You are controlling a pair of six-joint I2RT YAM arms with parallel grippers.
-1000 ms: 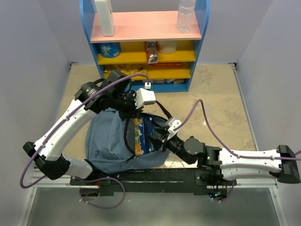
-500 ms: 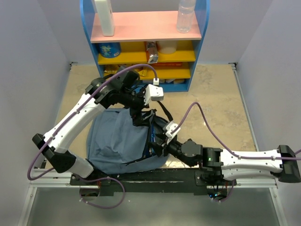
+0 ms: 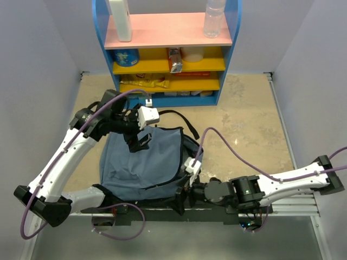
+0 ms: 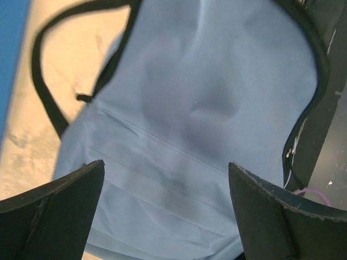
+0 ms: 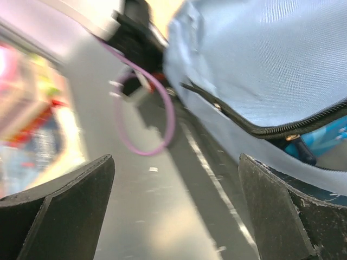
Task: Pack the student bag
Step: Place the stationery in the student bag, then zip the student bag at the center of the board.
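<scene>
The left fingers (image 4: 54, 216) stand wide apart and hold nothing, hanging over the upper part of the student bag (image 3: 141, 162). A second ago they were pinched shut at the raised flap. The right fingers (image 5: 59, 211) are spread just as wide and are also empty. They have left the bag's right-hand edge, where they were half closed, and now sit low by the black rail (image 3: 135, 208) at the near edge of the bench (image 3: 255, 119), just off the bag's near right corner.

The bag has changed too. Its mouth gaped before and showed a printed orange and blue pack inside. Now the flap lies down over it and the pack is hidden from above. The bag lies flat on the bench, left of centre, between the two arms.

No writing can be read. The print on the packets in the shelf unit (image 3: 168, 30) is too small to make out.

The bag is soft slate-blue woven cloth, gently creased, with stitched seams. A black strap (image 4: 43, 81) loops off it onto the beige, marble-patterned bench. In the right wrist view the black zipper (image 5: 260, 127) is not fully closed, and a little bright blue shows in the gap. A purple cable (image 5: 162, 108) curls beside the bag. The shelf unit has blue sides, a pink top and yellow shelves.
</scene>
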